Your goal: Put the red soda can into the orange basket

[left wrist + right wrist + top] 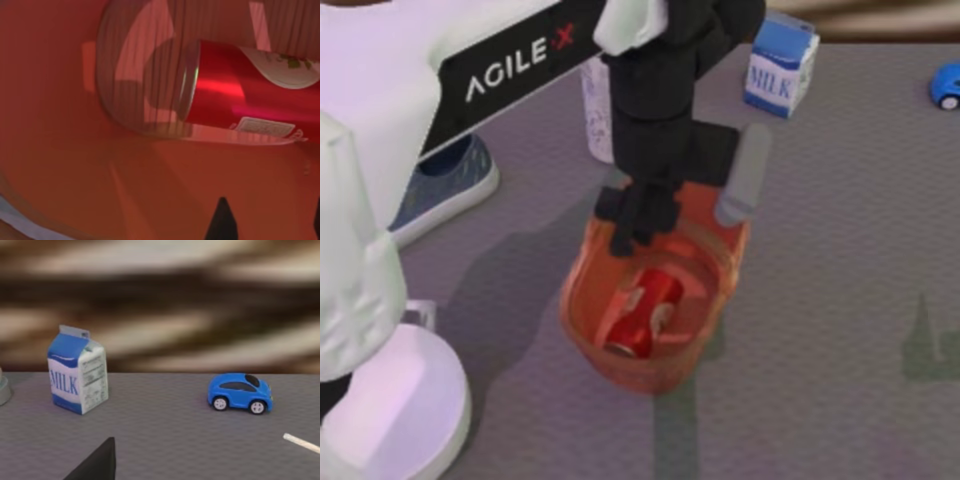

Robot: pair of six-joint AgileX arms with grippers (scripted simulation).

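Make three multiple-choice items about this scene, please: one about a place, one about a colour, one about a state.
1. Where is the red soda can?
A. Inside the orange basket
B. Beside the milk carton
C. On the shoe

2. What colour is the toy car?
A. Green
B. Blue
C. Yellow

3. How does the can lie?
A. Upright
B. On its side
C. Held in the air by the left gripper

Answers:
1. A: the top view shows the can within the basket's rim.
2. B: the right wrist view shows a blue body.
3. B: the left wrist view shows it lying on the basket bottom.

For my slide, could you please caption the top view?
Left gripper hangs over the basket, can lying on its side inside.
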